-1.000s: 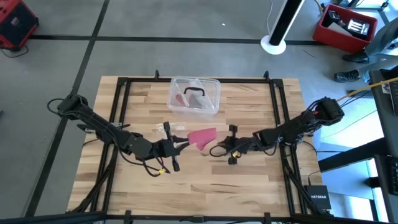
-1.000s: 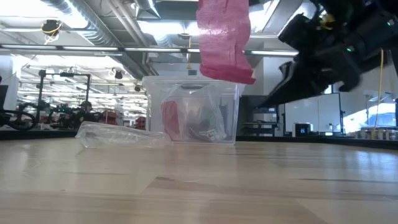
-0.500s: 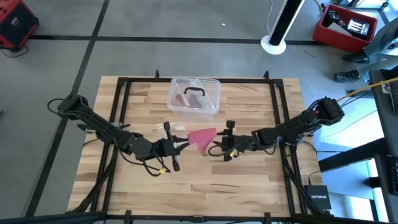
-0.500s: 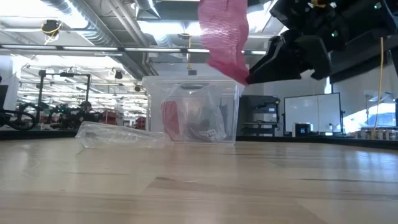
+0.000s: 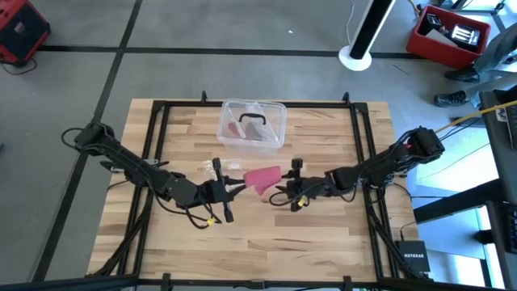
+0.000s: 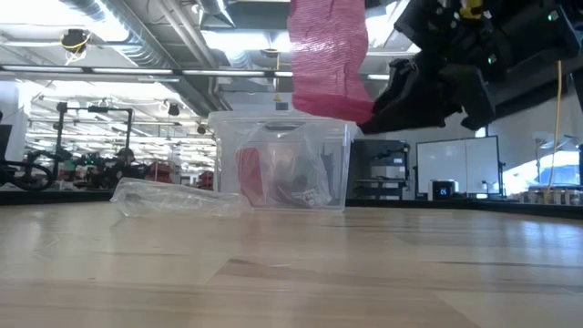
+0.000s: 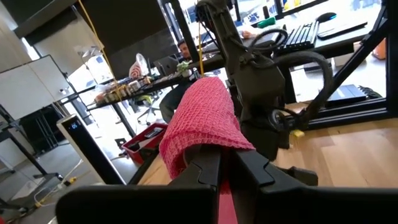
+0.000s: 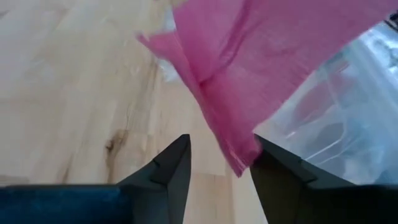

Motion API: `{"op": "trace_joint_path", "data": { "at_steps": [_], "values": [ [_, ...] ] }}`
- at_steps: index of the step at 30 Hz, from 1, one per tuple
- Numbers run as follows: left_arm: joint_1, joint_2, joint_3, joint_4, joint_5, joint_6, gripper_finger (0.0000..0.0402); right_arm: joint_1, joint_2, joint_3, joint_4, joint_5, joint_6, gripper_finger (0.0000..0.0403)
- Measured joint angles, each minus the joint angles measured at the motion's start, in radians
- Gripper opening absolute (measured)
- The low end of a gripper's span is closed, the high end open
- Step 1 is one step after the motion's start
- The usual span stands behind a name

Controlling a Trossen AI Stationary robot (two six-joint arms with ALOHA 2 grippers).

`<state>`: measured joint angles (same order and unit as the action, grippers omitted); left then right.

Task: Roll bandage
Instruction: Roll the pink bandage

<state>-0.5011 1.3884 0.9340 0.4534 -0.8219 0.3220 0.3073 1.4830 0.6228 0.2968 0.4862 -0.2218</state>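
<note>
Here the bandage [image 5: 262, 178] hangs in the air above the middle of the wooden table [image 5: 323, 250], a pink-red knitted strip pinched at its top by the left gripper [image 7: 225, 167], whose two dark fingers are pressed together on the cloth. In the low view the strip [image 6: 328, 56] drops from the top edge and ends well above the tabletop, so its long axis runs roughly vertical, with the free end pointing down. The right gripper [image 8: 219, 163] is the nearer free tool to that end: its fingers are spread, and the lower corner of the bandage [image 8: 261, 68] hangs into the gap between them, seemingly brushing one finger, though not yet clamped. From above, the bandage lies between the two grippers, just beside the right gripper [image 5: 287, 194] on the side toward the left arm, so the coming move, as I judge it, turns on the right fingers closing across the dangling tip, at right angles to the strip's length. Because the cloth is soft and the corner tapers, the grip may catch only an edge. Behind the bandage, well apart, stands the clear plastic box [image 5: 253, 125], and a crumpled clear wrapper [image 6: 178, 197] lies on the table beside it.
</note>
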Motion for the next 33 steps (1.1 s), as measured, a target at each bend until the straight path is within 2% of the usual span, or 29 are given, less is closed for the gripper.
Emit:
{"op": "trace_joint_path", "data": {
  "at_steps": [3, 11, 13, 15, 17, 19, 24, 28, 31, 33],
  "values": [
    [0.000, 0.000, 0.000, 0.000, 0.000, -0.001, 0.0008, 0.000, 0.020, 0.000, -0.002, 0.001, 0.000, 0.0132],
    [0.000, 0.000, 0.000, 0.000, 0.000, -0.001, 0.0008, 0.001, 0.020, 0.000, -0.001, -0.007, 0.011, 0.0010],
    [0.000, 0.000, 0.000, 0.016, -0.025, -0.001, 0.0008, 0.001, 0.020, 0.000, -0.008, -0.024, 0.014, 0.0010],
    [-0.001, 0.000, 0.000, 0.062, -0.121, -0.001, 0.0008, 0.004, 0.020, 0.000, -0.016, -0.043, 0.022, 0.0008],
    [-0.001, -0.007, 0.000, 0.105, -0.205, 0.019, 0.0008, 0.019, 0.020, 0.000, -0.016, -0.036, 0.025, 0.0004],
    [0.003, -0.018, 0.000, 0.136, -0.232, 0.026, 0.0008, 0.037, 0.023, 0.000, -0.013, -0.011, 0.023, 0.0005],
    [0.020, -0.047, 0.001, 0.164, -0.235, -0.019, 0.0008, 0.062, 0.040, 0.000, -0.012, 0.028, 0.026, 0.0003],
    [0.032, -0.047, 0.001, 0.196, -0.230, 0.001, 0.0008, 0.059, 0.041, -0.001, -0.011, 0.007, 0.057, 0.0003],
    [0.044, -0.047, 0.001, 0.201, -0.150, 0.069, 0.0008, 0.059, 0.041, -0.001, -0.011, -0.007, 0.086, 0.0004],
    [0.041, -0.046, 0.000, 0.218, -0.057, 0.165, 0.0008, 0.059, 0.041, -0.001, -0.017, -0.026, 0.088, 0.0004]
  ]
}}
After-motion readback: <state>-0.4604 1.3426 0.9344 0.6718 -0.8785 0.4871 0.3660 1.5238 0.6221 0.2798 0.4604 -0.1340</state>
